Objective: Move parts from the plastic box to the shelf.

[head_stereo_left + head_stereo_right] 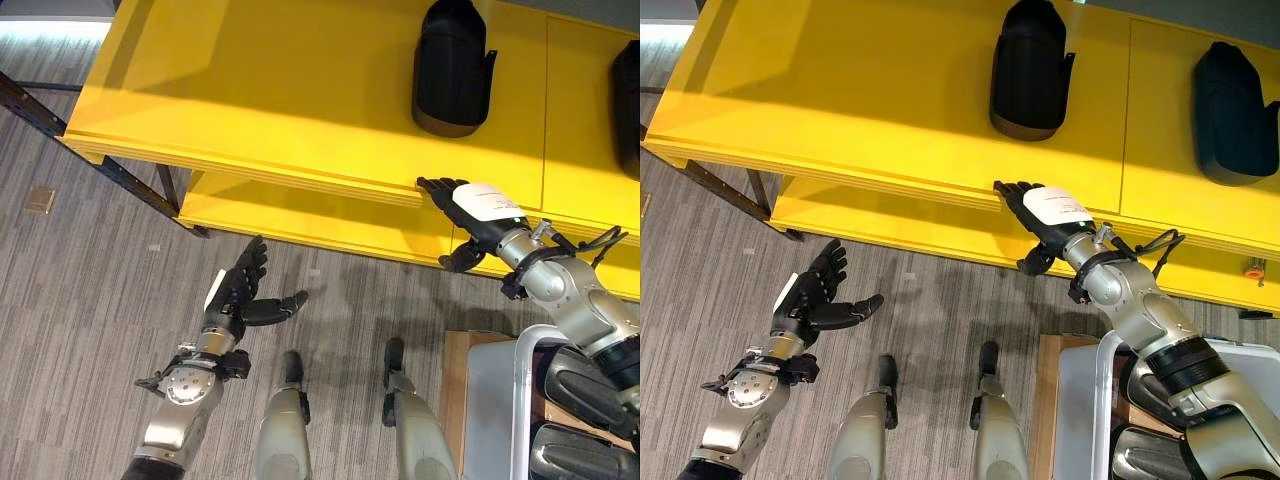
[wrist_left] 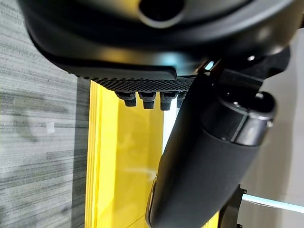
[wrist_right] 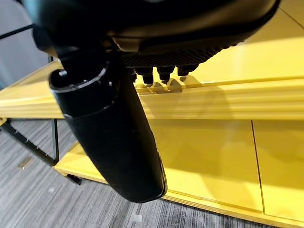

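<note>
Two black moulded parts lie on the top board of the yellow shelf [image 1: 840, 110]: one part [image 1: 1030, 70] near the middle, another part [image 1: 1233, 112] to its right. My right hand [image 1: 1045, 218] is open and empty, its straight fingertips at the front edge of the top board, just below the middle part. My left hand [image 1: 238, 295] hangs open and empty over the floor in front of the shelf. The plastic box [image 1: 1080, 420] is at the lower right with more dark parts [image 1: 585, 400] in it.
A lower yellow board [image 1: 300, 215] runs under the top one. Dark metal shelf legs [image 1: 120, 175] stand at the left on the grey striped floor [image 1: 80, 300]. A brown cardboard piece [image 1: 458, 380] lies beside the box.
</note>
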